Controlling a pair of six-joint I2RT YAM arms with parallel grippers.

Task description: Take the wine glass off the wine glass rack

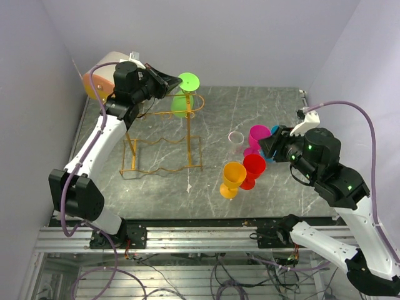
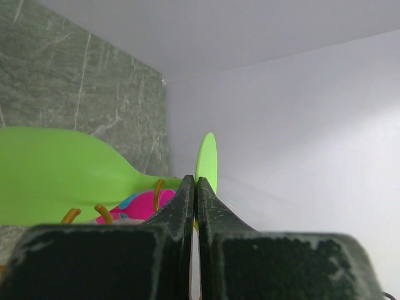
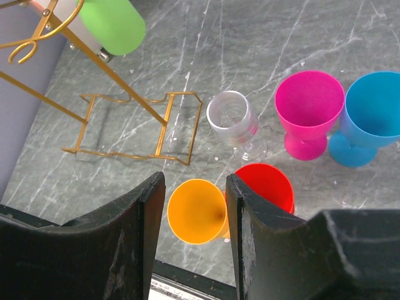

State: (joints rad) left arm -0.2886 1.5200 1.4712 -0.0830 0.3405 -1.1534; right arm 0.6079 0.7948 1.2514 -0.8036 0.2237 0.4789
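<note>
A green wine glass hangs upside down on the gold wire rack (image 1: 164, 114), its bowl (image 1: 180, 105) below the top rail and its round foot (image 1: 189, 81) above it. My left gripper (image 1: 169, 81) is at the rack's top, beside the foot. In the left wrist view the gripper (image 2: 195, 181) is shut with a green sliver of the foot at its tips. The bowl (image 2: 56, 175) is on the left, the foot (image 2: 206, 159) edge-on just beyond, and gold wires (image 2: 103, 212) show below. My right gripper (image 1: 265, 147) is open and empty, high over the table.
Orange (image 1: 232, 178), red (image 1: 253, 170), magenta (image 1: 258, 136), clear (image 1: 236, 139) and blue (image 1: 275, 130) glasses stand right of the rack. A white-and-orange drum (image 1: 100, 78) sits at the back left behind my left arm. Walls close in the left, back and right.
</note>
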